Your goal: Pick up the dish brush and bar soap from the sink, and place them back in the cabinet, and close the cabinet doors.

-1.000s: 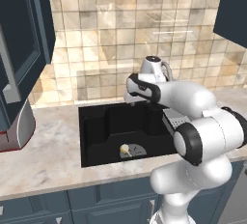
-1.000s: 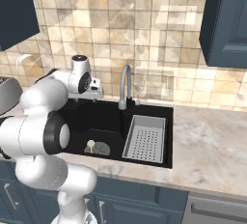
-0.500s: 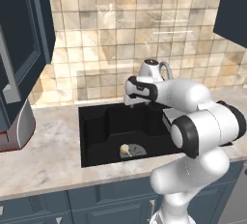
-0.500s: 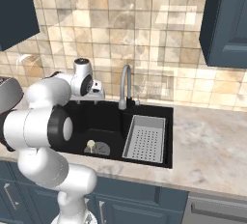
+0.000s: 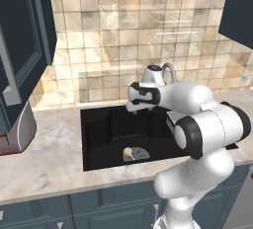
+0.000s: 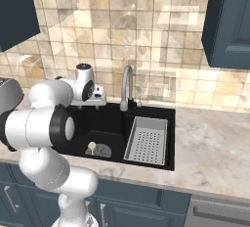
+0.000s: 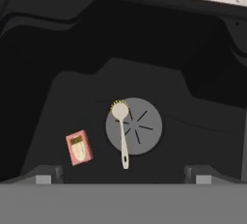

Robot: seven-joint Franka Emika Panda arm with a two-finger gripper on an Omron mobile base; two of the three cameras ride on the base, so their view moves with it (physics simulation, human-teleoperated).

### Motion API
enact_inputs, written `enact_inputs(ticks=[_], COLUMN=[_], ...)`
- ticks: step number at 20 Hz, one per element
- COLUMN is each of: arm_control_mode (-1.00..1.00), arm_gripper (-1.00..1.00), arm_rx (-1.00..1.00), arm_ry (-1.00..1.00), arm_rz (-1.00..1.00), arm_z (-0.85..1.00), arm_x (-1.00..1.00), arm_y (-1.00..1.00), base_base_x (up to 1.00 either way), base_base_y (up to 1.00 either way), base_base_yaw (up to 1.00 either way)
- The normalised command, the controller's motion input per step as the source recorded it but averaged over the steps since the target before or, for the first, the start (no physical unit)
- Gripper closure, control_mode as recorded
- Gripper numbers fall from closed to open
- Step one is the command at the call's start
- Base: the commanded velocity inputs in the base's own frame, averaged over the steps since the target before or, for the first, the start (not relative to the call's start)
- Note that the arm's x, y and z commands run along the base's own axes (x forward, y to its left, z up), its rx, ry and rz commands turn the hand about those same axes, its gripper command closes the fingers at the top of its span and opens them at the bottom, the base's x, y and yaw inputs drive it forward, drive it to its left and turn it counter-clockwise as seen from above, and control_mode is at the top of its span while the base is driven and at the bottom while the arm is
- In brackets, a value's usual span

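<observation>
**Q:** Where is your gripper, and how do its jaws stand?

**A:** My gripper (image 7: 123,175) hangs above the black sink (image 7: 43,59), looking down into it. Its two dark fingertips (image 7: 42,174) sit far apart at the bottom of the hand view, spread wide with nothing between them. From the left base view my white arm curves over the basin, the gripper (image 5: 134,108) just above the back of the sink (image 5: 99,119).

**Q:** Where are the brush and the soap?

**A:** Both lie on the sink floor. The dish brush (image 7: 122,133) rests across the round grey drain (image 7: 144,126), its cream-yellow head near the drain's upper left edge and its pale handle pointing toward my fingertips. The bar soap (image 7: 78,147), a small pink block, lies flat beside the brush, near it but not touching. In the base views the brush (image 5: 128,152) shows as a small pale spot on the drain; I cannot make out the soap there.

**Q:** What else is around the sink?

**A:** A curved metal faucet (image 6: 127,86) stands behind it, and a grey perforated tray (image 6: 147,140) fills its right half. The cabinet door (image 5: 22,40) at upper left stands open.
</observation>
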Motion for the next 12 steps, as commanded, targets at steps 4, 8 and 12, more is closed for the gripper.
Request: enact_inputs(ticks=[4,8,12], arm_control_mode=[-1.00,-1.00,-1.00], arm_gripper=[-1.00,-1.00,-1.00], arm_rx=[0.00,0.00,0.00], arm_ry=[0.00,0.00,0.00], arm_rz=[0.01,0.00,0.00], arm_z=[-0.21,-0.22,-0.27], arm_x=[-0.01,0.00,0.00], arm_y=[0.03,0.01,0.01], base_base_x=[0.00,0.00,0.00], base_base_y=[0.00,0.00,0.00], base_base_yaw=[0.00,0.00,0.00])
